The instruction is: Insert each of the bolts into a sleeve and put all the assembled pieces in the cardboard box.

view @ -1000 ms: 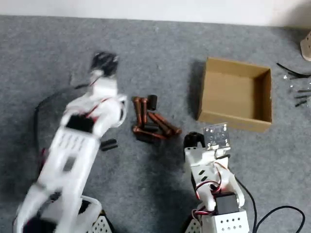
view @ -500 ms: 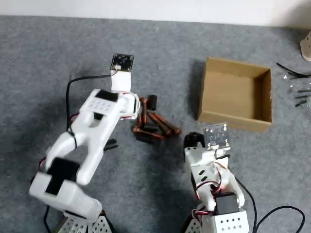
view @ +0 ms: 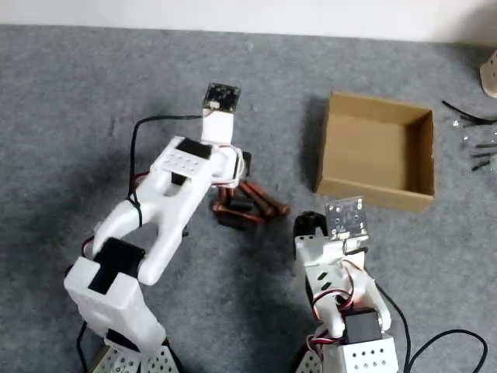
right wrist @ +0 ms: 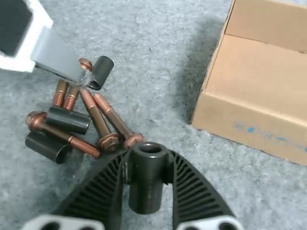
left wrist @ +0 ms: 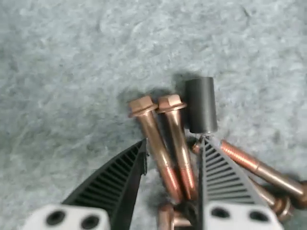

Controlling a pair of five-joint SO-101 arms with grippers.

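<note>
Several copper bolts (view: 256, 203) and black sleeves lie in a pile left of the cardboard box (view: 378, 150). My left arm (view: 186, 167) stretches over that pile. Its gripper (left wrist: 172, 148) is open, low over the carpet, with two bolts (left wrist: 165, 139) lying side by side between the fingers. A black sleeve (left wrist: 200, 105) lies just past one fingertip. My right gripper (right wrist: 146, 160) is shut on an upright black sleeve (right wrist: 145, 184), near the pile (right wrist: 96, 120) and in front of the box (right wrist: 259, 96). In the high view this held sleeve (view: 311, 224) sits at the right arm's tip.
Grey carpet covers the whole table. Thin black cables and small parts (view: 475, 140) lie at the far right, beyond the box. Open carpet spreads to the far left and in front of the box.
My left arm has swung right and forward until its gripper is over the bolt pile. The right arm and its sleeve have not moved.
</note>
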